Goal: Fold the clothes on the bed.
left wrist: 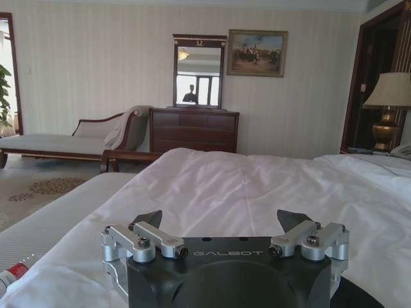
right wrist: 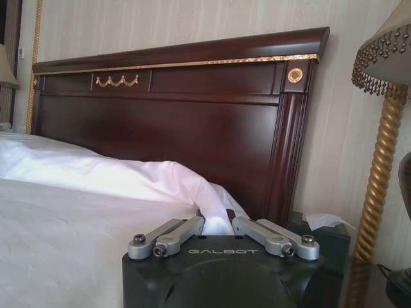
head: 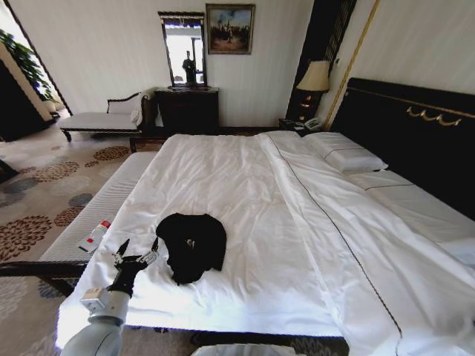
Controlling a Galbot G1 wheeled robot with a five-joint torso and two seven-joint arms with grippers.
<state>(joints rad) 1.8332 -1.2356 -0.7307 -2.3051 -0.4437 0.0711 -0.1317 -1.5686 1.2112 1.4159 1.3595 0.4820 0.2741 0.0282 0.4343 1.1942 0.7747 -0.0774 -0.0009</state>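
The left gripper (head: 136,254), black w/ silver finger links, is being held just above the white duvet near the foot edge of the bed (head: 245,185), fingers spread wide w/ nothing between them. In the left wrist view the same gripper (left wrist: 225,221) is being shown w/ both dark fingertips (left wrist: 152,217) well apart over the sheet.

Just beside it, toward the robot's right, the black short-sleeved soft-fabric T-shirt (head: 191,245) is lying bunched into a rounded, crumpled heap on the duvet, small against the bed; a tiny pale mark is being seen on it, lettering not readable.

The right gripper (right wrist: 216,221) is being shown in the right wrist view w/ its fingers drawn together at the tips, holding a fold of white sheet and facing the dark wooden headboard w/ gold trim (right wrist: 180,115); a twisted gold lamp stand (right wrist: 376,186) is standing beside it.

The head view is giving the whole bed: white pillows (head: 345,152) at the headboard, a narrow striped white bench (head: 104,208) along the robot's left side w/ a small red-and-white object (head: 95,236) lying on it. Beyond are a dark wooden dresser (head: 187,110) w/ mirror (head: 183,48), a framed painting (head: 230,28), a pale chaise (head: 104,119), a table lamp (head: 315,78) and patterned carpet (head: 37,193).
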